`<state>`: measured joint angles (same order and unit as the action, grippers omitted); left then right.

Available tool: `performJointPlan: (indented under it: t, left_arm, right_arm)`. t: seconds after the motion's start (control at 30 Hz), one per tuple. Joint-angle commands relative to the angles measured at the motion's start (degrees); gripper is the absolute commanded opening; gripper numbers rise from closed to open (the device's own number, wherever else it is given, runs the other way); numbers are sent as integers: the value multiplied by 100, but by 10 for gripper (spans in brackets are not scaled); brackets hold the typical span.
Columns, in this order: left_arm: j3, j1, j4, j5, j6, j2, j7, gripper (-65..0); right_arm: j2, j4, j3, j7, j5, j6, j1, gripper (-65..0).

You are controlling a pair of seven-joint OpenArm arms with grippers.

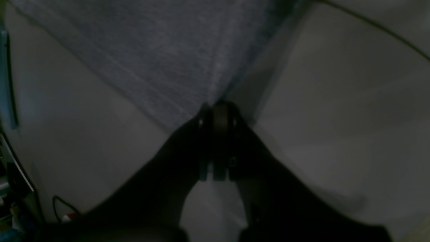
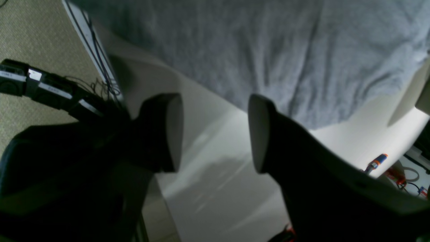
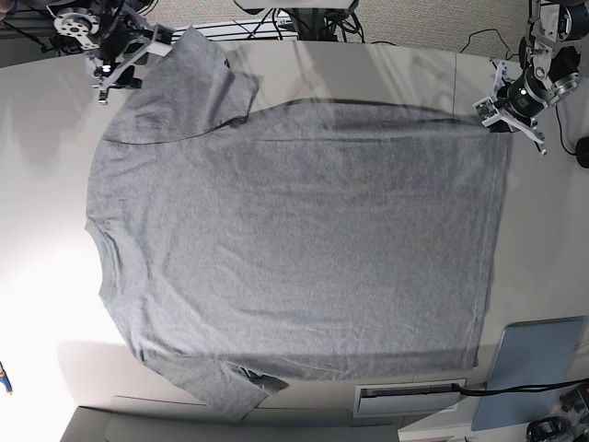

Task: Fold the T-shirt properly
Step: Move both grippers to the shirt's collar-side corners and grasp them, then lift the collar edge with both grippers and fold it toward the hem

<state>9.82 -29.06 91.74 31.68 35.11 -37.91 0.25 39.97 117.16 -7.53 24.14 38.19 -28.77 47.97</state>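
At the T-shirt's [image 3: 294, 249] hem corner, the left hand [image 1: 218, 107] pinches fabric; the right hand [image 2: 215, 131] gapes.

Past the left gripper [image 1: 218, 111], the T-shirt [image 1: 161, 57] runs out of the top edge of the left wrist view, and the whole picture is dark and smeared; the cloth right at the closed jaw tips is lost in shadow, so how much fabric sits between them cannot be told. Ahead of the right gripper [image 2: 215, 131], the shirt is cut by the top and right edges. Behind both claws, the arms leave the frame. In the base view, small clutter in the lower corners is too tiny to name, and the shirt's underside is hidden.
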Motion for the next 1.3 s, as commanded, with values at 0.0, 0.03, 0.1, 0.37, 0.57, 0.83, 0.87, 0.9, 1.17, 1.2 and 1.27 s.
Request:
performJointPlan:
  t: [0.0, 0.03, 0.1, 0.37, 0.57, 0.83, 0.87, 0.9, 1.17, 1.2, 1.27]
  left_arm:
    - [-70, -157, -13, 46, 489, -2, 225, -650]
    - [-70, -157, 26, 31, 489, -2, 223, -650]
    - [-70, -157, 94, 2, 489, -2, 225, -650]
    - [-70, -157, 155, 4, 489, -2, 225, -650]
    - [-70, -157, 155, 4, 489, -2, 223, -650]
    - [-70, -157, 155, 2, 489, -2, 219, -650]
    - [-70, -157, 155, 2, 489, -2, 219, -650]
    - [-70, -157, 155, 2, 489, -2, 219, -650]
    - [-66, -179, 157, -396, 489, -24, 221, -650]
    - [-61, -214, 184, -509, 404, -24, 227, -650]
    - [-26, -358, 317, -568, 308, -20, 229, -650]
  right_arm:
    - [70, -11, -74, 31, 74, 59, -63, -340]
    - [70, -81, -197, 52, 116, 59, -157, -341]
    - [70, -195, -422, 111, 236, 59, -339, -341]
    - [68, -673, -1078, 127, 229, 63, -1104, -341]
    - [66, -1034, -1325, 127, 120, 66, -1519, -341]
    - [66, -1043, -1338, 146, -562, 52, -1810, -509]
    - [68, -1043, -1340, 201, -713, 42, -1851, -513]
    - [66, -1043, -1340, 282, -813, 42, -1884, -538]
    - [96, -852, -1338, 1578, -1204, 216, -1873, -650]
    - [125, -743, -1338, 1624, -1202, 245, -1814, -650]
    - [238, -492, -1338, 1687, -1202, 332, -1637, -650]
